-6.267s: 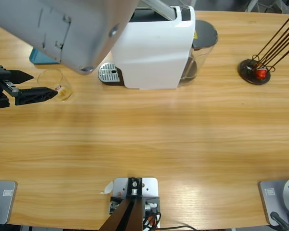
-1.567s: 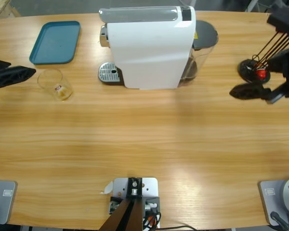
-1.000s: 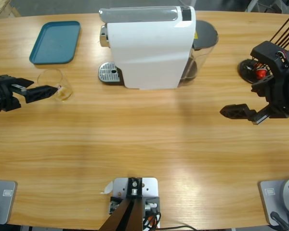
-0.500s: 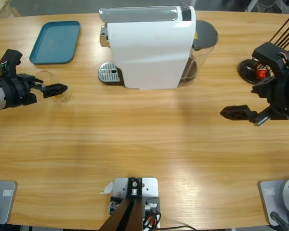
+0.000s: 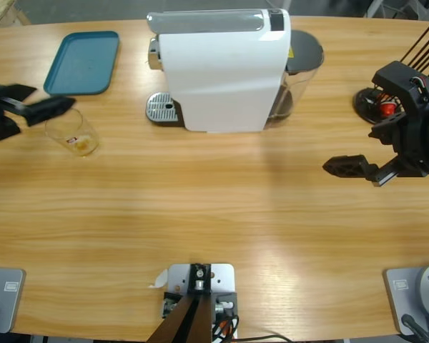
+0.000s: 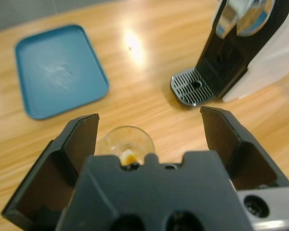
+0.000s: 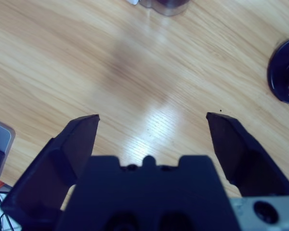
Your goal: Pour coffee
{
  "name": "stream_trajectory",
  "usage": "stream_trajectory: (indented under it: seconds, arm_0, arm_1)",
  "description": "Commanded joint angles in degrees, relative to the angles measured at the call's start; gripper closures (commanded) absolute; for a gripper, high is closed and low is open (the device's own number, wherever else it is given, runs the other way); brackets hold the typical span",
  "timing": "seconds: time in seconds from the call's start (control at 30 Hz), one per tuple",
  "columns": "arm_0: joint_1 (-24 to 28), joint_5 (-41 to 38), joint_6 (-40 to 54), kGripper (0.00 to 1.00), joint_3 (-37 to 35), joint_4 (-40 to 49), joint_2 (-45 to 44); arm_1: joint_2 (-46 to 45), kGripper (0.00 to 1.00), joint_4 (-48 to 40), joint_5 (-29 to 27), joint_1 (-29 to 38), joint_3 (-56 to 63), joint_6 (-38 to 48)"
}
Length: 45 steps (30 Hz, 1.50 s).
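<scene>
While the left pincer (image 6: 147,132) hangs with its jaws spread wide and holding nothing, a clear glass tumbler (image 6: 125,145) stands upright on the worktop (image 5: 214,207) just under and between them, and the coffee (image 6: 129,157) is a small brownish pool at the bottom of that glass. Seen from above, the same pincer (image 5: 46,107) comes in from the left edge with its tips over the tumbler's (image 5: 72,133) rim, the liquid (image 5: 84,145) lying low inside. Beyond the glass lies a teal tray (image 6: 58,70), and to the right of it stands the white coffee machine (image 5: 225,68) with its round metal drip grate (image 6: 191,86) at the base. Far across the worktop, the right pincer (image 7: 151,127) hovers over bare wood, jaws wide apart and empty, near a black round stand (image 5: 377,106) holding dark sticks.
</scene>
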Motion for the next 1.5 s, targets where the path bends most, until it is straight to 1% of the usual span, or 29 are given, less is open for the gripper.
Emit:
stream_trajectory:
  seconds: [0.03,0.2,0.37,0.57,0.83,0.93,1.0,1.1,1.2,1.33,1.4,1.5]
  arm_0:
    - [-0.4,3.7,-3.0,0.087,3.9,1.7,-0.7]
    - [-0.4,1.3,-5.7,0.087,4.3,1.2,4.0]
    - [-0.4,-0.6,-6.1,0.087,4.0,-0.1,9.0]
    - [-0.4,-0.7,-6.4,0.087,3.3,-1.2,13.6]
    - [-0.4,0.0,-6.5,0.087,2.9,-2.9,16.7]
    - [-0.5,0.0,-5.5,0.087,3.3,-3.0,14.8]
    - [-0.6,0.2,-4.4,0.092,4.0,-2.9,9.8]
    - [-1.0,4.6,-1.6,0.092,3.9,-1.4,1.4]
    - [-1.0,8.8,-0.6,0.092,1.8,4.8,-4.0]
    - [-1.1,10.1,-1.8,0.092,-0.4,10.6,-5.5]
    - [-1.5,10.0,-3.7,0.092,-0.5,10.7,-4.3]
    - [-4.5,9.8,-7.1,0.092,0.3,10.4,-3.3]
  arm_1:
    - [0.4,0.000,-0.6,1.5,-0.7,2.0,0.6]
    - [0.3,0.000,-0.5,1.8,-0.7,2.0,0.6]
    - [0.4,0.000,-0.5,1.8,-0.7,2.0,0.7]
    - [0.4,0.000,-0.5,1.9,-0.7,2.0,0.7]
    - [1.0,0.000,-1.1,2.2,-0.7,2.3,0.9]
    - [1.2,0.000,-1.5,2.3,-0.7,2.5,0.9]
    - [1.5,0.000,-1.6,2.4,-0.7,2.6,0.9]
    - [1.8,0.000,-2.0,2.5,-0.7,2.8,1.0]
    - [1.8,0.000,-2.0,2.6,-0.7,2.8,1.0]
    - [2.1,0.000,-2.0,2.7,-0.7,2.8,1.0]
    - [2.1,0.000,-2.0,2.7,-0.7,2.8,1.0]
    - [2.1,0.000,-2.0,2.8,-0.7,2.8,1.0]
